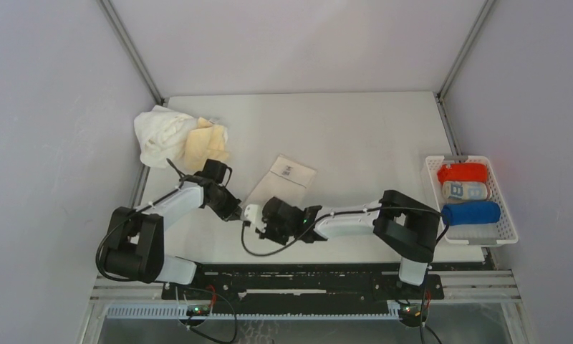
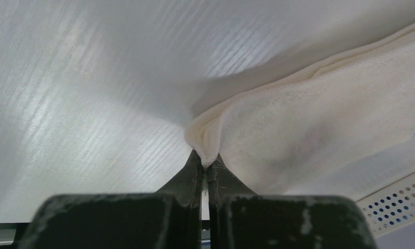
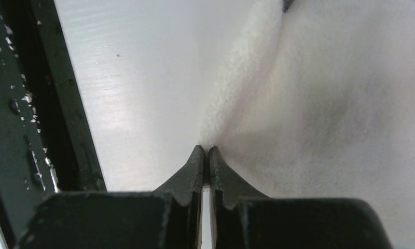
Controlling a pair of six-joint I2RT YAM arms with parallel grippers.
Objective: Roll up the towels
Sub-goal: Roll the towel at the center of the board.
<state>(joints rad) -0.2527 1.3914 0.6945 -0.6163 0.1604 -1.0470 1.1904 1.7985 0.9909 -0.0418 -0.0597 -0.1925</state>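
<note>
Towels are in three places on the table. One flat towel, white to off-white with a small printed label near its far edge, lies spread out near the middle, just ahead of the two arms. At the far left corner a crumpled white towel sits bunched up, touching a crumpled cream towel on its right. At the right edge a white slatted basket holds three rolled ones side by side: a red roll farthest back, a light-blue patterned roll in the middle and a blue roll nearest the arms. The left gripper is closed tight, its jaws pressed together on the hemmed near-left corner of the flat towel, which folds up into a small pinch between the tips. The right gripper is closed too, its tips meeting at the towel's near edge just beside the left one; the cloth puckers toward them, so it appears to be caught there. From above, the two grippers sit close together at that near-left corner, with the rest of the towel lying flat on the table.
</note>
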